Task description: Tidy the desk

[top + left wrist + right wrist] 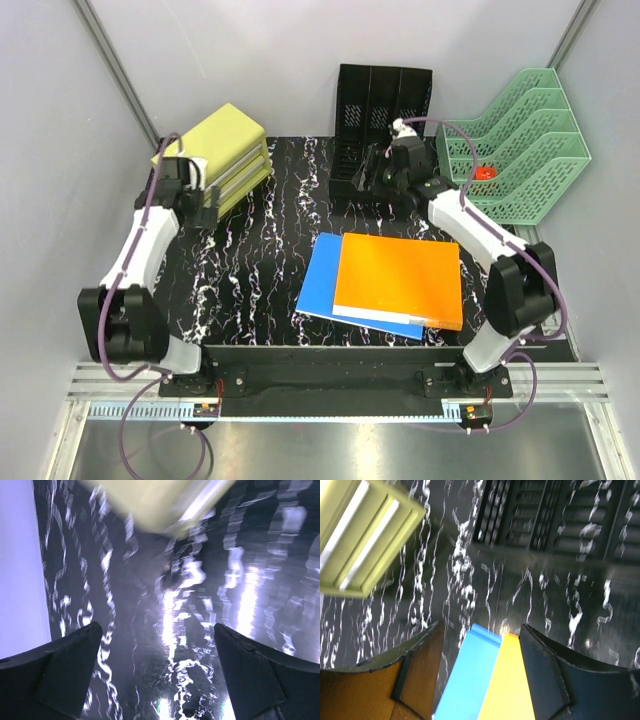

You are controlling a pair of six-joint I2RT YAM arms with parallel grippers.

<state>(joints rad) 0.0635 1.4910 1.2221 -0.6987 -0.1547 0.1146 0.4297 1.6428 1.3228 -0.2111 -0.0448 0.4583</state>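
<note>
Hovering over the marbled desk (260, 240) that spreads ahead of both bases, the left gripper (157, 627) gapes empty beside the yellow drawer unit (225, 140). The right gripper (482, 625), also spread and empty, fronts the black mesh file holder (380, 90), probably so it can file the orange folder (400, 278) stacked on the blue folder (318, 270).

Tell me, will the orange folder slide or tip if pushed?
The orange folder lies flat, so it probably slides, not tips. Resting on the blue folder, it may drag that along. Being thin, it might flex when lifted.
</note>
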